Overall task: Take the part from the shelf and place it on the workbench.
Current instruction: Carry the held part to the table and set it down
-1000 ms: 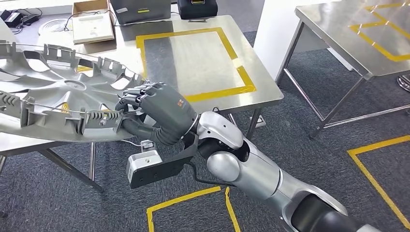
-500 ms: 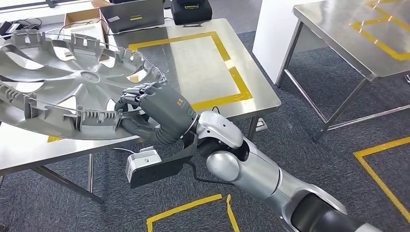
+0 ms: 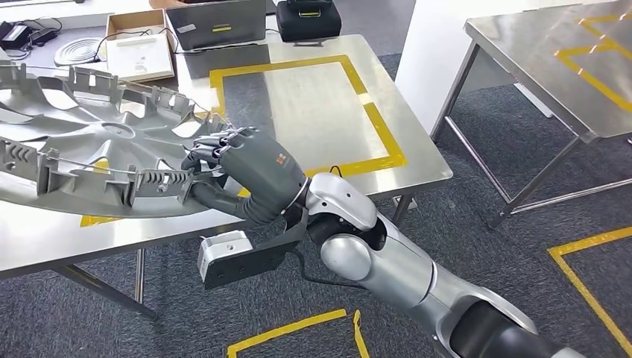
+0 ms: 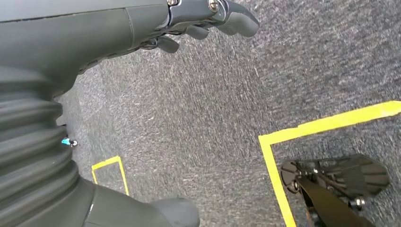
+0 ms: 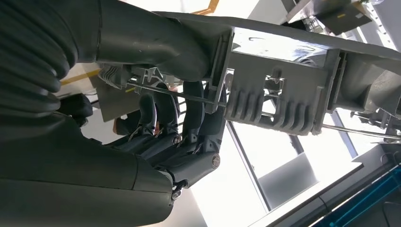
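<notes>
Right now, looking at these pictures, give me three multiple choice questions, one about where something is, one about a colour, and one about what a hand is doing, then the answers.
1. Where is the cardboard box?
A. on the floor under the table
B. at the far end of the steel table, beyond the hubcap
C. inside the taped rectangle

2. What colour is the tape marking the rectangle on the table?
A. yellow
B. red
C. blue

3. What is the right hand doing?
A. hanging with nothing in it
B. pressing flat on the bare tabletop
C. gripping the rim of the grey hubcap

Answers:
1 B, the head view shows the box on the table's far end, past the hubcap.
2 A, the taped outline is yellow.
3 C, the fingers wrap the hubcap's rim, and the right wrist view shows them closed around its edge.
</notes>
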You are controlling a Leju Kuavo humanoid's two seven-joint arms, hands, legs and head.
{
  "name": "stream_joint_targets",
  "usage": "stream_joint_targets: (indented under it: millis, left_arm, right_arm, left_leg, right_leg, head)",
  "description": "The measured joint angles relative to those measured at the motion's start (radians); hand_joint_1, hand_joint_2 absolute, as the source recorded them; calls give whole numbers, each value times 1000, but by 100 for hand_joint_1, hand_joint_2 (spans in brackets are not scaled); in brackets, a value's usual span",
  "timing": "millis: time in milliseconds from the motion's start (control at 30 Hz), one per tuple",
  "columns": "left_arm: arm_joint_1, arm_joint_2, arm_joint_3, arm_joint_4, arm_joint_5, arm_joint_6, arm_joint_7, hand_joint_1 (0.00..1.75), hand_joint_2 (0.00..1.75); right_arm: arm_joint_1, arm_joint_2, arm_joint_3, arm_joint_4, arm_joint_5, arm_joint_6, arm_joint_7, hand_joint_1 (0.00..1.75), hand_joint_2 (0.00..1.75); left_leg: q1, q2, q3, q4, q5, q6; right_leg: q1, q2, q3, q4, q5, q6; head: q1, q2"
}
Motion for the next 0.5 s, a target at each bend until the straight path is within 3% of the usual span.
stream_joint_targets:
  millis: [33, 67, 100, 133, 233, 300, 333, 400, 433, 467, 500]
  left_arm:
    - [0, 0, 0, 0, 0, 0, 0, 0, 175]
    - [0, -1, 0, 0, 0, 0, 0, 0, 175]
    - [-1, -1, 0, 0, 0, 0, 0, 0, 175]
    - [-2, -2, 0, 0, 0, 0, 0, 0, 175]
    - [-4, -1, 0, -1, 0, 0, 1, 0, 175]
    - [-5, -1, 0, -1, 0, 0, 0, 0, 175]
    - [-5, -1, 0, -1, 0, 0, 0, 0, 175]
    - [-5, -2, 0, -1, -1, -1, 1, 0, 175]
    - [-3, -1, 0, -1, -1, -1, 2, 0, 175]
    - [-2, -1, 0, -1, -1, -1, 2, 0, 175]
    - [-1, -1, 0, -1, -2, -1, 3, 0, 175]
  right_arm:
    - [0, -1, -1, 0, 0, 0, 0, 175, 175]
    - [0, -1, -3, 0, 1, 0, 0, 175, 175]
    - [-1, -1, -4, 0, 1, 0, 0, 175, 175]
    - [-2, -2, -5, 0, 2, 0, 0, 175, 175]
    - [-1, -2, -7, -1, 3, 0, 0, 175, 175]
    - [0, -1, -7, -2, 2, 0, 1, 175, 175]
    - [0, -1, -7, -2, 2, 0, 1, 175, 175]
    - [0, -1, -7, -2, 3, 0, 1, 175, 175]
    - [1, -1, -7, -2, 3, 0, 1, 175, 175]
    - [2, -1, -7, -2, 3, 0, 1, 175, 175]
    - [3, -1, -7, -2, 3, 0, 2, 175, 175]
  left_leg:
    - [0, -1, 11, 0, -9, -3]
    - [0, -2, 19, 0, -16, -6]
    - [-2, -3, 25, 1, -23, -12]
    - [-2, -3, 27, 1, -27, -17]
    - [-1, -2, 34, -6, -36, -37]
    - [-1, 1, 25, 28, -55, -48]
    - [0, 1, 1, 75, -74, -52]
    - [0, 2, -81, 210, -118, -56]
    - [0, 2, -119, 262, -125, -57]
    - [0, 2, -141, 280, -111, -56]
    - [0, 2, -142, 258, -78, -55]
  right_leg:
    - [0, -1, 16, -65, 55, -3]
    - [1, -2, 37, -130, 93, -8]
    - [3, -2, 59, -190, 119, -13]
    - [5, -2, 71, -221, 124, -17]
    - [7, 2, 84, -240, 112, -31]
    - [2, 2, 102, -249, 106, -43]
    - [0, 1, 111, -251, 102, -49]
    - [2, -1, 121, -251, 92, -56]
    - [3, 0, 126, -251, 87, -57]
    - [4, 2, 132, -250, 81, -57]
    - [5, 3, 140, -250, 75, -56]
  head:
    - [0, 0]
    - [0, 0]
    - [-1, 0]
    - [-1, 0]
    - [-1, 0]
    - [-5, 0]
    - [-8, 0]
    - [-12, 0]
    - [-11, 0]
    - [-11, 0]
    - [-12, 0]
